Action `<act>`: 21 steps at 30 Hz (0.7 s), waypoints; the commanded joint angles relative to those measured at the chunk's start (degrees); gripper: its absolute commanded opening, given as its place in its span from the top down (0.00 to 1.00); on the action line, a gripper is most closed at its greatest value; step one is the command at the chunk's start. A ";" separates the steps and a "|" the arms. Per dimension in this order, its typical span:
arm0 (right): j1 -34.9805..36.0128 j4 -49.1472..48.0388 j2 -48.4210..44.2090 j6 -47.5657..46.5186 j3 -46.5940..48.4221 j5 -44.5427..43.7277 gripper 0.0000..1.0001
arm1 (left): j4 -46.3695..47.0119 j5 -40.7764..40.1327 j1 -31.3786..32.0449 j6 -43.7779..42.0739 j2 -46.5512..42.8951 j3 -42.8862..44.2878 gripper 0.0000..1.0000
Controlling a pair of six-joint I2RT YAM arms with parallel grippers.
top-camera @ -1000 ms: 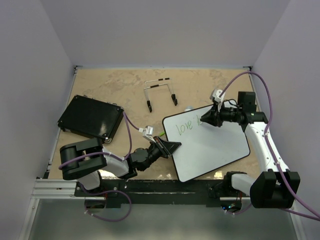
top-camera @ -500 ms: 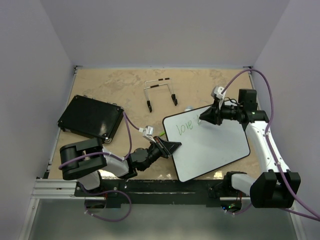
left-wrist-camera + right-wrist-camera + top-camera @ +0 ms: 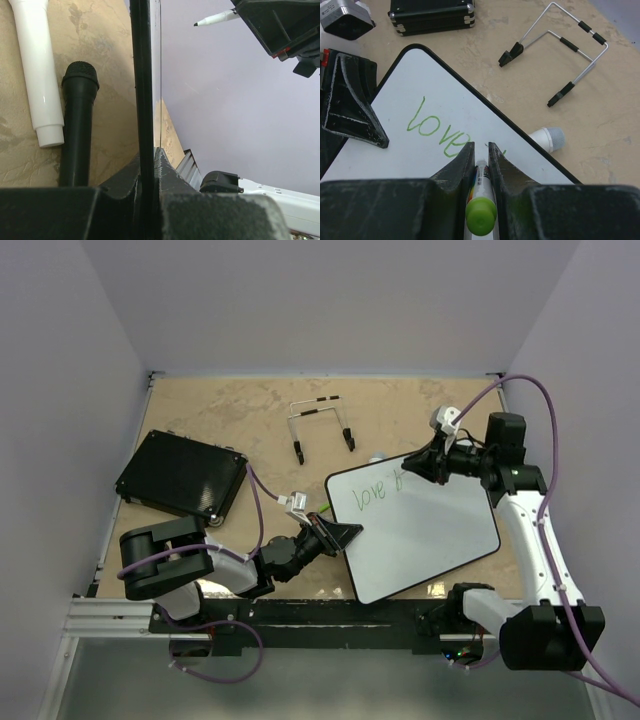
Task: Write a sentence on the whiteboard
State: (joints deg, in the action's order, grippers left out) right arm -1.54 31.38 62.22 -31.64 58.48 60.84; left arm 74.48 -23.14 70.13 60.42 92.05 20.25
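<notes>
The whiteboard [image 3: 425, 535] lies askew on the bench [image 3: 230, 420], toward its right front. On it the sentence [image 3: 437, 131] so far reads "love" and the start of a further letter, in green near the far-left corner. The right pincer [image 3: 480, 148], clamped on a green-capped marker [image 3: 481, 207], sits at that word's end and has lifted slightly over the last second, probably to go on writing. The left pincer [image 3: 148, 159] still pinches the board's left edge, steadying it.

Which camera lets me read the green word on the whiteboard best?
The right wrist view: the green word "love" sits large and clear on the whiteboard. The top external view shows it small. The left wrist view sees only the board's edge, no writing.
</notes>
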 commanded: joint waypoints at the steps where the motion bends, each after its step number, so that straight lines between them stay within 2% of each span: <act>1: -1.44 -2.46 -0.17 1.05 -0.38 -0.20 1.00 | 9.90 -0.68 0.01 -5.40 -0.56 -0.39 1.00; 21: -4.43 0.18 1.77 -3.17 -0.65 1.83 1.00 | 10.07 -0.68 -0.08 -5.23 -0.56 -0.56 1.00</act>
State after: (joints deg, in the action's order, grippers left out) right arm -5.45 31.40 64.12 -33.43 57.82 61.08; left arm 74.54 -23.16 70.13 60.47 92.05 20.08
